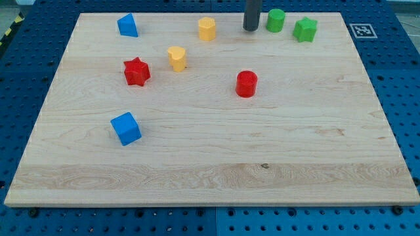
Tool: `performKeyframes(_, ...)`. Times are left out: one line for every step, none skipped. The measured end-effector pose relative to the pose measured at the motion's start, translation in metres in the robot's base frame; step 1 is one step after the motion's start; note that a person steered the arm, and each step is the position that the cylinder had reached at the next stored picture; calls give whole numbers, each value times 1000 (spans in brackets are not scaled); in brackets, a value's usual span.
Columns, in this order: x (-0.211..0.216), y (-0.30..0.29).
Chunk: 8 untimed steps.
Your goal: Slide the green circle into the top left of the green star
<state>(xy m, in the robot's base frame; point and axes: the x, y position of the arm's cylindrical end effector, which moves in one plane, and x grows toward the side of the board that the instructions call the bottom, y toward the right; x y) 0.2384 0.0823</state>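
The green circle [275,20] stands near the view's top edge of the wooden board, right of centre. The green star [305,29] sits just to its right and slightly lower, with a small gap between them. My tip [251,29] is the lower end of a dark rod coming down from the view's top. It stands just left of the green circle, close to it, with a thin gap showing.
A yellow block [207,29] stands left of my tip, and another yellow block [176,58] lower left. A red circle [247,84] is below my tip. A red star [136,71], a blue block [127,25] and a blue cube [126,128] are on the view's left.
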Motion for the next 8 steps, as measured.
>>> performKeyframes(-12, 0)
performKeyframes(-25, 24)
performKeyframes(-26, 31)
performKeyframes(-20, 31)
performKeyframes(-15, 31)
performKeyframes(-15, 35)
performKeyframes(-5, 36)
performKeyframes(1, 36)
